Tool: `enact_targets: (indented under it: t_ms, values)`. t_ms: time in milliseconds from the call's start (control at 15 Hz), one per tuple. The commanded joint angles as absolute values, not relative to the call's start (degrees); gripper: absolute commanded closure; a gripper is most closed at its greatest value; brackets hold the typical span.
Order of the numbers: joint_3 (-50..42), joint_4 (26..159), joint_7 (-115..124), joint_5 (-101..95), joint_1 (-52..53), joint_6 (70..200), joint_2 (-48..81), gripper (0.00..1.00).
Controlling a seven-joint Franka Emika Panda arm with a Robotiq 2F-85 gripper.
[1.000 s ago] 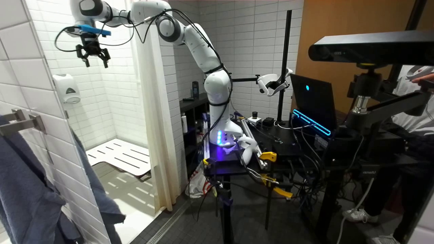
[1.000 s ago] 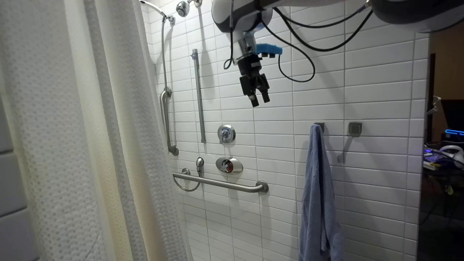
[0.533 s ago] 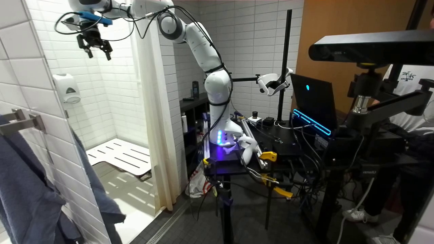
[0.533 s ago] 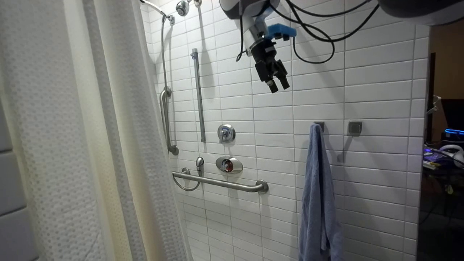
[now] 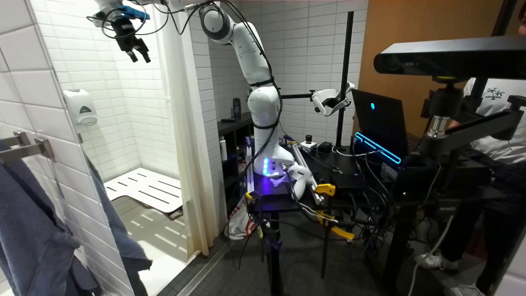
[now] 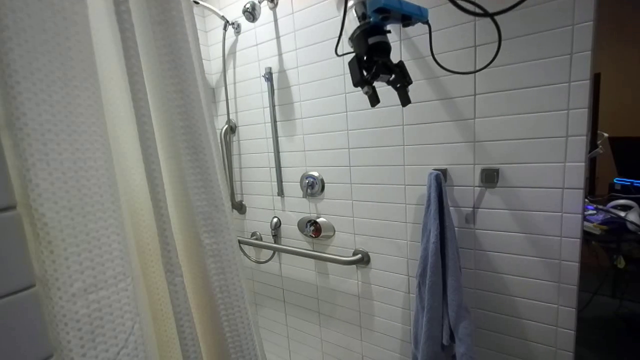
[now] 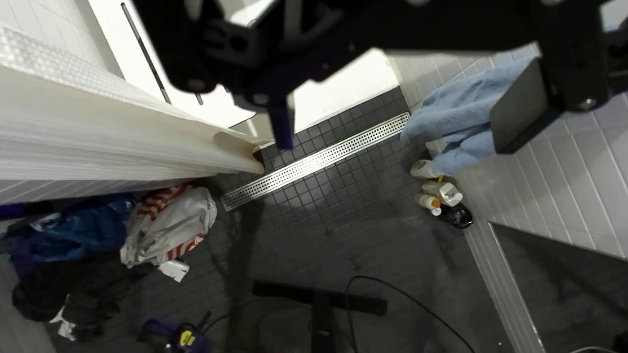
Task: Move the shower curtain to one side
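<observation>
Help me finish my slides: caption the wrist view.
Open hand above a dark tiled floor and strip drain, shower curtain at picture left, blue towel at picture right.

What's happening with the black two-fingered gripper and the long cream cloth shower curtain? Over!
Gripper open, holding nothing. Curtain hanging in folds, apart from gripper. Nothing seen in between; blue cloth towel hangs opposite.

In an exterior view, the shower curtain presented an off-white surface with a dotted texture and cream-yellow tones along its folds. The panel hung vertically, gathered into deep lengthwise folds that formed a narrow bundle. The hem was positioned just beside the perforated floor drain, closer to one end of the drain than to its midpoint. From the hem, the panel rose well above the drain; the upper edge was outside both exterior views.
</observation>
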State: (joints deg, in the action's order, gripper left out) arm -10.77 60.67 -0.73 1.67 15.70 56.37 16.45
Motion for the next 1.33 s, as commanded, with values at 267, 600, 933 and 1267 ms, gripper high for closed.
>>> enact_targets:
  t_ms: [267, 600, 933, 1267]
  values:
    - [-9.3, 84.1, 15.7, -4.9, 22.0, 71.6, 0.6, 0.0]
    - [-0.9, 99.7, 24.6, -9.0, 14.9, 77.6, -7.1, 0.0]
    - [3.0, 114.2, 28.1, -7.8, 9.1, 87.0, -15.0, 0.0]
    - [4.9, 115.6, 26.3, -7.6, 6.4, 88.8, -15.1, 0.0]
